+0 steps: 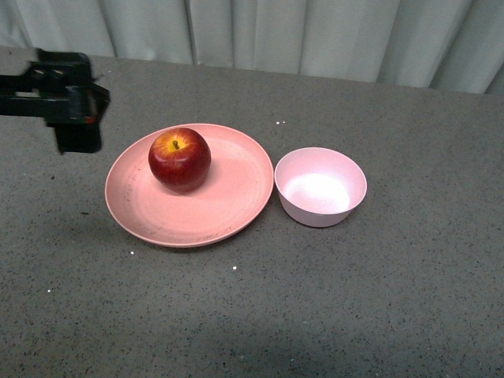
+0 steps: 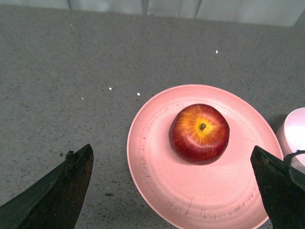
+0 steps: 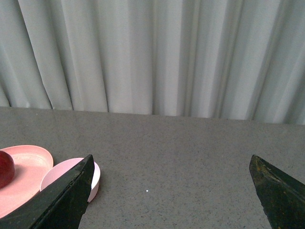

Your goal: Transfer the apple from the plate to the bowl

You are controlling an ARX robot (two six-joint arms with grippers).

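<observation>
The dark-red apple [image 1: 179, 160] [image 2: 199, 133] sits stem up on the far left part of the salmon-pink plate [image 1: 228, 201] [image 2: 157, 171]. Just right of the plate stands the small pale pink bowl [image 1: 320, 187] [image 3: 93, 174], with nothing in it. My left gripper [image 1: 77, 118] [image 2: 172, 157] hovers left of the plate, open, its dark fingers spread wide with the plate and apple showing between them. My right gripper [image 3: 171, 164] is open over bare table, right of the bowl; the front view does not show it.
The grey speckled table [image 1: 378, 299] runs to a pale pleated curtain [image 1: 315, 35] along its far edge. A few small white specks [image 2: 110, 88] lie on the table near the plate.
</observation>
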